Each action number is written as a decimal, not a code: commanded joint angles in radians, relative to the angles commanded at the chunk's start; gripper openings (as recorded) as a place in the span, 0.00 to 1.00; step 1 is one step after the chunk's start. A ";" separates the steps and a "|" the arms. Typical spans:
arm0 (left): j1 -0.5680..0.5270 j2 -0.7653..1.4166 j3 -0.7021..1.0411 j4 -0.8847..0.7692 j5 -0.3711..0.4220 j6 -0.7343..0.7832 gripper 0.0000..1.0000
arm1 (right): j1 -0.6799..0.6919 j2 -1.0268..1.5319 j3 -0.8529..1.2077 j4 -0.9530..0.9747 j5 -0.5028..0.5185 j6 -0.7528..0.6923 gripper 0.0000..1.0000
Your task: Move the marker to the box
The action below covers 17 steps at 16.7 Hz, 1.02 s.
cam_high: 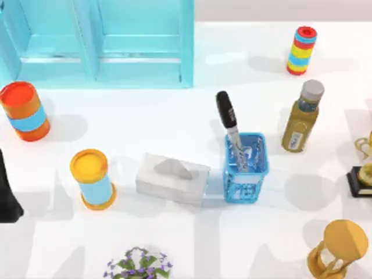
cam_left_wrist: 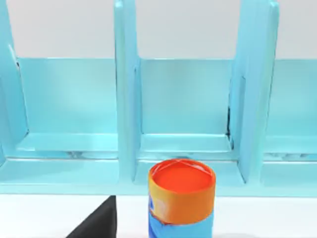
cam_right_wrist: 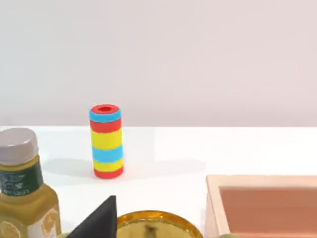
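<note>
The marker point(cam_high: 229, 127), with a glossy black cap and a pale barrel, stands tilted in a blue mesh pen holder point(cam_high: 246, 170) right of the table's middle, cap end up. A white tissue box point(cam_high: 172, 178) lies just left of the holder. An open wooden box point(cam_right_wrist: 262, 206) with a pinkish inside is close by in the right wrist view. My left gripper point(cam_high: 7, 195) is parked at the table's left edge, far from the marker. A black part of my right gripper point(cam_right_wrist: 96, 222) sits low in its own wrist view.
A light blue shelf unit point(cam_high: 99, 40) lines the back left. Orange-and-blue cans point(cam_high: 24, 110) point(cam_high: 93, 177) stand on the left. An olive bottle point(cam_high: 302, 116), a striped cylinder point(cam_high: 301, 49), a gold trophy point(cam_high: 363, 168) and an hourglass point(cam_high: 340, 250) stand on the right. A flower plant point(cam_high: 138, 264) sits at the front.
</note>
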 joint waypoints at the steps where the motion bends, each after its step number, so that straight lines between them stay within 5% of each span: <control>1: 0.000 0.000 0.000 0.000 0.000 0.000 1.00 | 0.000 0.000 0.000 0.000 0.000 0.000 1.00; 7: 0.000 0.000 0.000 0.000 0.000 0.000 1.00 | 0.079 0.159 0.123 0.043 -0.107 -0.001 1.00; 17: 0.000 0.000 0.000 0.000 0.000 0.000 1.00 | 0.301 0.965 0.521 0.149 -0.425 -0.050 1.00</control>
